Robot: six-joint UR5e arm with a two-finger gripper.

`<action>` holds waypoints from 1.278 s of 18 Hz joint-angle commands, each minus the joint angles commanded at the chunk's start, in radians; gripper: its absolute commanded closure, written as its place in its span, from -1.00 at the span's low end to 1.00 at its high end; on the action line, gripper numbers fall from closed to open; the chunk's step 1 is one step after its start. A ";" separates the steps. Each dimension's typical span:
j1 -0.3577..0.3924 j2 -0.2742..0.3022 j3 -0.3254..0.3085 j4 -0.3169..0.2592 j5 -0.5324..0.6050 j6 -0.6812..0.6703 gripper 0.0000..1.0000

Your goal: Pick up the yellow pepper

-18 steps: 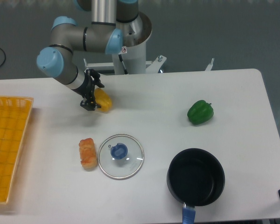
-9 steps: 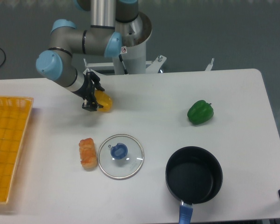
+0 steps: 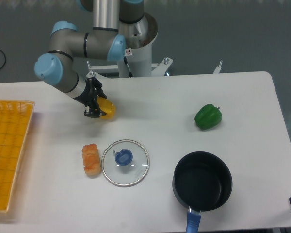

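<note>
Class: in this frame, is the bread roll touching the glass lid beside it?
Apart. The fixed camera shows a narrow strip of white table between the bread roll and the rim of the glass lid.

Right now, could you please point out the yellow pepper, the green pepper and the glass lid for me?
yellow pepper (image 3: 108, 108), fixed camera view, on its exposed right side.
green pepper (image 3: 208, 117), fixed camera view, on its body's middle.
glass lid (image 3: 125, 162), fixed camera view, beside its blue knob.

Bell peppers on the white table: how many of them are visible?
2. The yellow pepper is at the left rear of the table, right at the tool. The green pepper lies alone on the right side. None seems hidden.
</note>
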 joint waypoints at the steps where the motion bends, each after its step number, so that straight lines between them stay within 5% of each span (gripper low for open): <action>1: 0.002 0.002 0.005 -0.006 0.000 0.000 -0.03; 12: 0.188 0.041 0.258 -0.184 -0.230 0.038 -0.03; 23: 0.374 0.045 0.357 -0.278 -0.308 0.156 -0.03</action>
